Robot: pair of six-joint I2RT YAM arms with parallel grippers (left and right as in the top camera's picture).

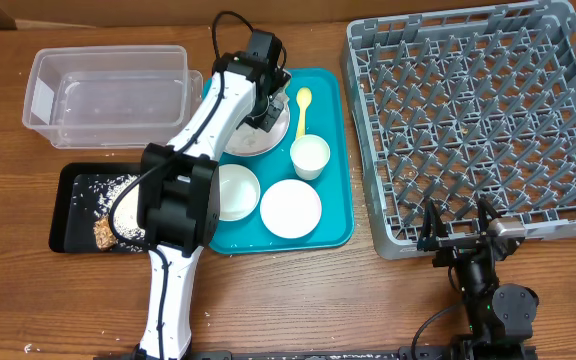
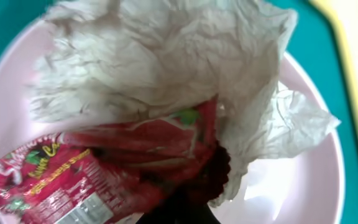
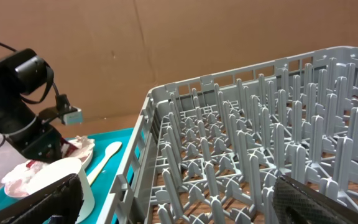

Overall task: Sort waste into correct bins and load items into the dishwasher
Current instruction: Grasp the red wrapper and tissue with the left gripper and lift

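Note:
A red-and-white wrapper [image 2: 73,180] lies on top of a crumpled white napkin [image 2: 166,62] on the round white plate [image 2: 303,186], which sits on the teal tray. My left gripper [image 1: 265,115] is down on this plate, its dark fingers [image 2: 191,208] shut on the wrapper's edge. A yellow spoon [image 1: 304,108], a white cup [image 1: 310,157] and two white bowls [image 1: 236,190] [image 1: 290,208] also rest on that tray. The grey dish rack [image 1: 478,120] fills the right side. My right gripper [image 1: 458,228] hangs open at its front edge, holding nothing.
The clear tub [image 1: 108,95] stands at the back left. In front of it the black tray [image 1: 68,215] holds scattered rice and a brown food chunk [image 1: 103,232]. The left arm stretches over the black tray and the teal tray [image 1: 338,230].

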